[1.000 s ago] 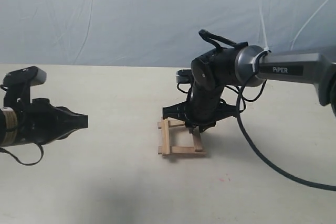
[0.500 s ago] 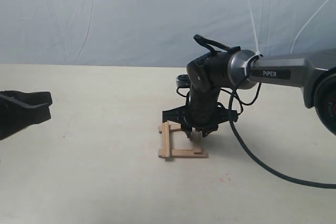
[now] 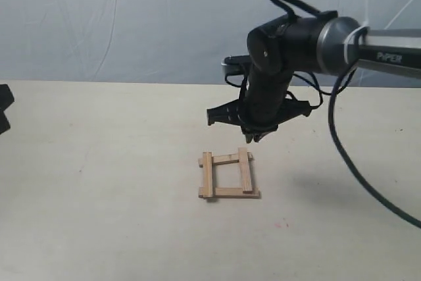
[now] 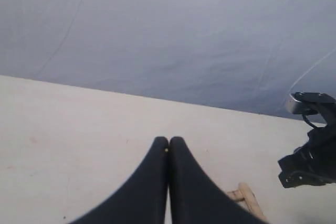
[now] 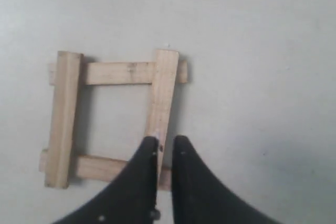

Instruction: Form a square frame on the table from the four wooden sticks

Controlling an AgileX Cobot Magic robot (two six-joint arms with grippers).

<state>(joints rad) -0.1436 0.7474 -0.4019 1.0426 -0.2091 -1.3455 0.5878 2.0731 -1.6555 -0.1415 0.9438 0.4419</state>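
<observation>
The right gripper (image 3: 256,137), jaws nearly pressed together and empty, is held above the square frame (image 3: 228,175), apparently finished.

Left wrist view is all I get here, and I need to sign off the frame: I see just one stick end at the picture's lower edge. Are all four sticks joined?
Observer: Yes. The four wooden sticks form a closed square frame with overlapping corners.
Operator: Is the other arm holding any of them?
Observer: No. The right gripper hangs above the frame, clear of it, nothing between its fingers.
Operator: Is the square true?
Observer: Not quite. In the right wrist view, one upper stick lies slightly slanted against its opposite.
</observation>
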